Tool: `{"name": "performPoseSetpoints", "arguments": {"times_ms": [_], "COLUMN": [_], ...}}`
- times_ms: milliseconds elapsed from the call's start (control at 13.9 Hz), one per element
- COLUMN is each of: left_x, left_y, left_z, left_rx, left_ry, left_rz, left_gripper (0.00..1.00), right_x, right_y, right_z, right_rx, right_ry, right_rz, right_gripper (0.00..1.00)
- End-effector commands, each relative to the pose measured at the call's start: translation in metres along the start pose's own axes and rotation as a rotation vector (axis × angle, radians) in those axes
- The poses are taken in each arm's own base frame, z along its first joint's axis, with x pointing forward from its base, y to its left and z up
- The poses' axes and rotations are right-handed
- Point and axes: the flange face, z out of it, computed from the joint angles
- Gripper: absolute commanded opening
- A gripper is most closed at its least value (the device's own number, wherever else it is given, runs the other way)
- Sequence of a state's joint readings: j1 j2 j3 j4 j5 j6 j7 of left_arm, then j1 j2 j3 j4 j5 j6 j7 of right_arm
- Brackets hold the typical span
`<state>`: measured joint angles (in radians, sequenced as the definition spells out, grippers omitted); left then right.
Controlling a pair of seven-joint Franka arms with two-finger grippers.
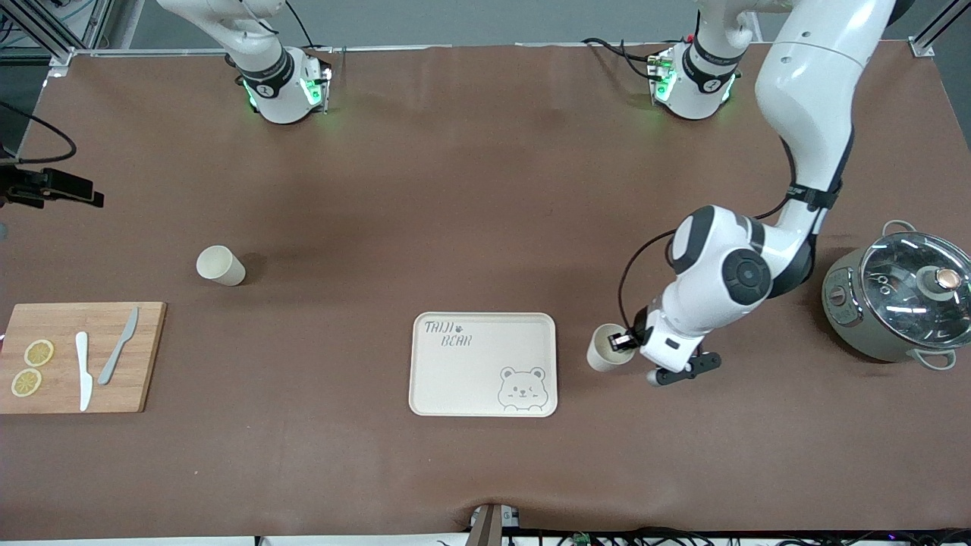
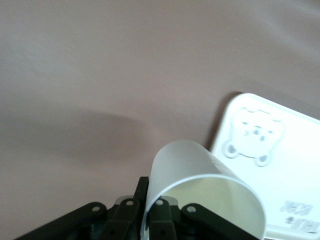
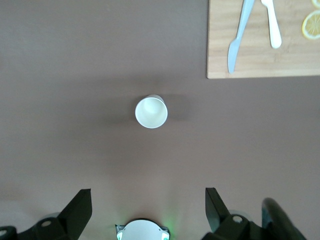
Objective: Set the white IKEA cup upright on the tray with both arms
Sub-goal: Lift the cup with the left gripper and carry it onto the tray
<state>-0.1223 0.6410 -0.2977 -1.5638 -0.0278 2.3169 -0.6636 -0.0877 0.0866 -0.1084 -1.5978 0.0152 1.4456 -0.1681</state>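
A white cup [image 1: 604,350] hangs tilted just off the edge of the cream bear tray [image 1: 483,364] that faces the left arm's end of the table. My left gripper [image 1: 623,341] is shut on the cup's rim. In the left wrist view the cup [image 2: 200,175] has one finger outside its wall and one inside, at the left gripper [image 2: 148,187], with the tray [image 2: 280,165] beside it. A second white cup [image 1: 221,265] stands on the table toward the right arm's end. High over this cup [image 3: 151,111], my right gripper [image 3: 147,192] is open and empty.
A wooden cutting board [image 1: 144,356] with two lemon slices [image 1: 32,367], a white knife [image 1: 83,370] and a grey knife [image 1: 117,346] lies at the right arm's end. A grey pot with a glass lid [image 1: 903,296] stands at the left arm's end.
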Motion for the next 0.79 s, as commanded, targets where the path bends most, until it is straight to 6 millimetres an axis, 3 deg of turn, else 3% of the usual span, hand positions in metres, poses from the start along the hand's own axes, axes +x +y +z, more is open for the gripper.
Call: {"name": "performPoseSetpoints", "arguments": {"times_ms": [0,430,717], "left_x": [0.003,-0.023,-0.041], "left_y": [0.025,0.075,0.080], "left_z": [0.007,0.041,0.084], "left_rx": [-0.010,0.021,0.076], "left_ry": [-0.017,0.014,0.006], "left_rz": [-0.067,-0.142,-0.160], "left_gripper": [0.00,0.00,0.00], "right_x": [0.025,0.062,0.069], "right_y": [0.015,0.012,0.013], "right_z": [0.032,0.085,0.119], "right_rx": [0.002,-0.012,-0.024], "right_ry": [-0.043,-0.031,-0.013], "right_rz": [0.015,0.008,0.001], "right_gripper": [1.00,1.00,1.00]}}
